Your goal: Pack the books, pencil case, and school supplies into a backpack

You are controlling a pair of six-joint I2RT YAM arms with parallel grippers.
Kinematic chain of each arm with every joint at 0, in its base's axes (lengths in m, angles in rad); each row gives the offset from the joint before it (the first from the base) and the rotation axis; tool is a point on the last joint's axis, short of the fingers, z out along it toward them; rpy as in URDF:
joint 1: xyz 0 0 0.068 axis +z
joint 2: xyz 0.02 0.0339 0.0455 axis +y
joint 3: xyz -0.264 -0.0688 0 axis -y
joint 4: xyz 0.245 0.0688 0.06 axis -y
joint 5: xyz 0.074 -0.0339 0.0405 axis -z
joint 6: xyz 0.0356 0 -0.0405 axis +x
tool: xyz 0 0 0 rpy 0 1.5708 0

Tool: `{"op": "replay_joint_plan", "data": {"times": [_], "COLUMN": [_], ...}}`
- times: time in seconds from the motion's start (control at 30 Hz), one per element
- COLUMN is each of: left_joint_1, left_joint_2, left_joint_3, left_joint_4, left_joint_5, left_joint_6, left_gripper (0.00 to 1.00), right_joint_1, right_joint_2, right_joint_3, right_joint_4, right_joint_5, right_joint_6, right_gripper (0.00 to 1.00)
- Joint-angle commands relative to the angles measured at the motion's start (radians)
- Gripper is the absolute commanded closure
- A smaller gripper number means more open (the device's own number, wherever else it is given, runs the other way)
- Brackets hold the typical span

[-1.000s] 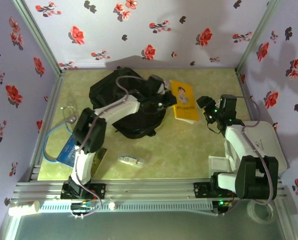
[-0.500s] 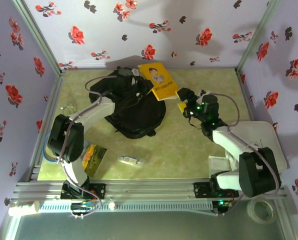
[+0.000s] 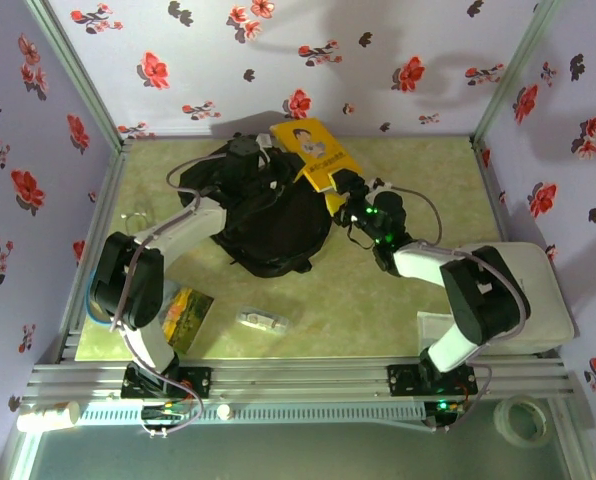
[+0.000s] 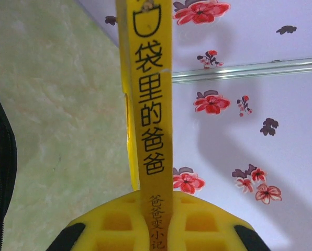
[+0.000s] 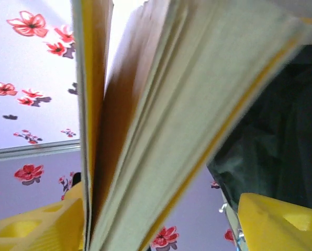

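backpack (image 3: 268,225): black, lying flat on the table (image 3: 378,290), left of centre and towards the far side. its fabric appears as a dark strip at the left edge of the left wrist view and as a dark mass at the right of the right wrist view.

yellow book (image 3: 313,152): held at the backpack's far right edge, cover with cartoon figure facing the overhead camera, top corner close to the back wall. both grippers are at it.

left gripper (image 4: 156,222): clamped tight on the book's spine. the printed spine stands straight up from between its yellow fingers (image 4: 106,230).

right gripper (image 5: 161,222): at the book's near right corner, jaws spread wide with the page edges between them. the left-hand finger (image 5: 35,227) sits just beside the cover; the other finger stands apart from the pages. the book is fanned slightly open here, one cover split from the page block.

blue book (image 3: 183,315): flat on the table near the left arm's base, partly under the arm.

pencil case (image 3: 263,320): flat on the table, just right of the blue book, apart from it and from the backpack.

surroundings: walls (image 3: 378,60) papered with a red and dark flower print; tape roll (image 3: 523,420) at the near right, off the table.
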Motion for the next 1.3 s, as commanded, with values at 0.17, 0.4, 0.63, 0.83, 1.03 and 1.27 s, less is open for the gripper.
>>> {"op": "replay_joint_plan", "data": {"times": [0.17, 0.4, 0.63, 0.83, 1.03, 1.27], "left_joint_1": [0.007, 0.010, 0.012, -0.006, -0.074, -0.200], "left_joint_2": [-0.083, -0.139, -0.177, -0.171, -0.140, -0.120], "left_joint_3": [-0.018, -0.027, 0.028, 0.044, 0.080, 0.047], "left_joint_4": [0.061, -0.168, -0.606, -0.810, -0.993, -1.086], "left_joint_5": [0.004, -0.049, -0.193, -0.240, -0.258, -0.388], "left_joint_6": [0.014, 0.191, 0.693, 1.064, 1.263, 1.440], "left_gripper": [1.00, 0.65, 0.28, 0.23, 0.25, 0.27], "right_joint_1": [-0.010, -0.037, -0.078, -0.135, -0.167, -0.170], "right_joint_2": [-0.010, -0.090, -0.256, -0.374, -0.442, -0.440], "right_joint_3": [0.027, 0.035, 0.012, -0.010, -0.019, -0.017], "right_joint_4": [0.077, -0.041, -0.287, -0.497, -0.625, -0.635], "right_joint_5": [0.038, 0.044, 0.065, 0.082, 0.108, 0.093], "right_joint_6": [-0.006, -0.155, -0.367, -0.476, -0.523, -0.540], "right_gripper": [0.64, 0.97, 1.00, 1.00, 1.00, 1.00]}}
